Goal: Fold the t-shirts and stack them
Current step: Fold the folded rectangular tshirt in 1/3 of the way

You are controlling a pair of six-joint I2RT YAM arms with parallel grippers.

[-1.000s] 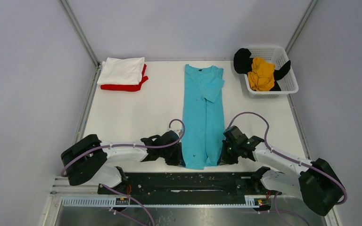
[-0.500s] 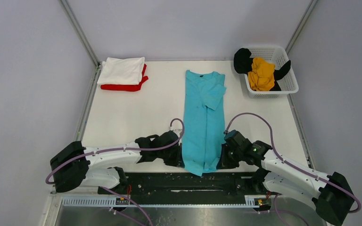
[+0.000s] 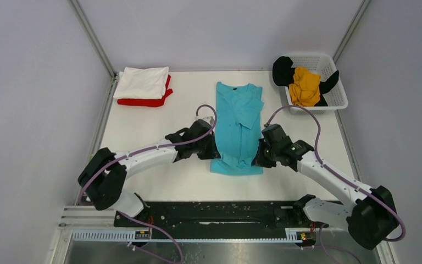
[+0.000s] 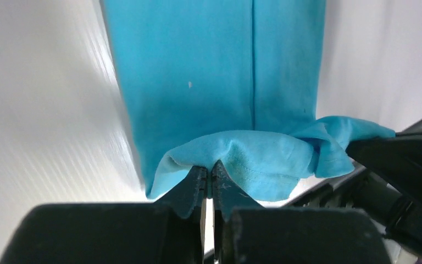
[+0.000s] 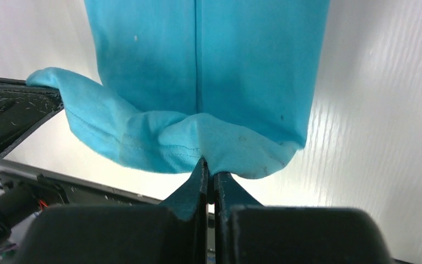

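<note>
The turquoise t-shirt [image 3: 237, 124] lies lengthwise in the middle of the table, folded into a narrow strip, with its bottom hem lifted and doubled back over the body. My left gripper [image 3: 213, 151] is shut on the hem's left corner [image 4: 220, 157]. My right gripper [image 3: 257, 155] is shut on the hem's right corner [image 5: 209, 146]. The white t-shirt [image 3: 142, 82] lies folded on the red one [image 3: 143, 101] at the back left. The mustard-yellow t-shirt [image 3: 304, 86] and the black one [image 3: 282, 70] lie crumpled in the basket.
A white plastic mesh basket [image 3: 338, 100] stands at the back right corner. The table's side rails run along the left and right edges. A black rail [image 3: 214, 214] crosses the near edge between the arm bases.
Both grippers have carried the shirt's bottom hem from the near edge toward the collar, so the lower part now folds over the body.
</note>
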